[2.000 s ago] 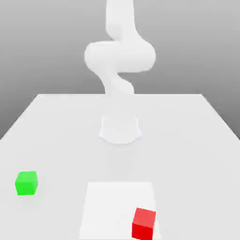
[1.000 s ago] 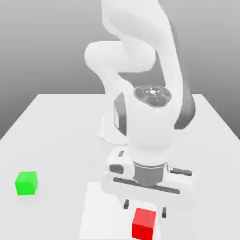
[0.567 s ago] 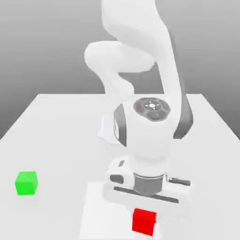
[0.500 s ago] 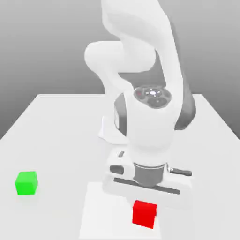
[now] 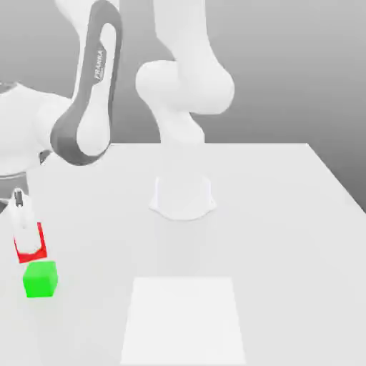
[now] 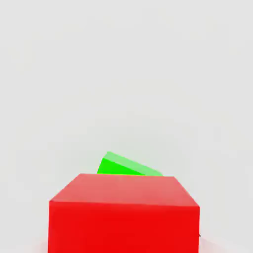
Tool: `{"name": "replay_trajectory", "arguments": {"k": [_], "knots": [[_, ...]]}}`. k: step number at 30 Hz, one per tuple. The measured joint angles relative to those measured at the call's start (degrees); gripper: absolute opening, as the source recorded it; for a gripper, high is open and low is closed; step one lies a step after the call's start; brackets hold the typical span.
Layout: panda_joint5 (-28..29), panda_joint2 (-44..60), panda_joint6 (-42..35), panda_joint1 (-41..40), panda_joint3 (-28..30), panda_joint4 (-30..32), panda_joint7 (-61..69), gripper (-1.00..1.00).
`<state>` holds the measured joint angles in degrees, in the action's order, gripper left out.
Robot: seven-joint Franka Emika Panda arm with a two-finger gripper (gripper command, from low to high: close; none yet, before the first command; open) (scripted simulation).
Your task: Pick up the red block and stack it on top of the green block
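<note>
In the exterior view, my gripper [image 5: 26, 234] is shut on the red block [image 5: 33, 254] and holds it off the table at the view's left. The green block [image 5: 40, 279] sits on the table just below the red one, with a slight offset towards the view's right. A small gap seems to separate them. In the hand view the red block [image 6: 123, 212] sits close to the camera. The green block [image 6: 123, 166] peeks out behind its upper edge, mostly hidden.
The arm's white base [image 5: 183, 197] stands at the middle of the white table [image 5: 286, 214]. A lighter square patch [image 5: 183, 322] lies near the front edge. The arm's upper links reach over the table's left side.
The gripper closed on the red block at the front patch, lifted it and carried it to the exterior view's left, over the green block. The green block stayed put.
</note>
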<state>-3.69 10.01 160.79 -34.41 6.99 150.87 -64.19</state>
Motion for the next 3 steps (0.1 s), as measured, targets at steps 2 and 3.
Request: {"name": "replay_trajectory", "arguments": {"k": [2,3], "knots": [[0.0,0.0,0.0,0.0,0.0,0.0,0.0,1.0],[0.0,0.0,0.0,0.0,0.0,0.0,0.0,1.0]]}}
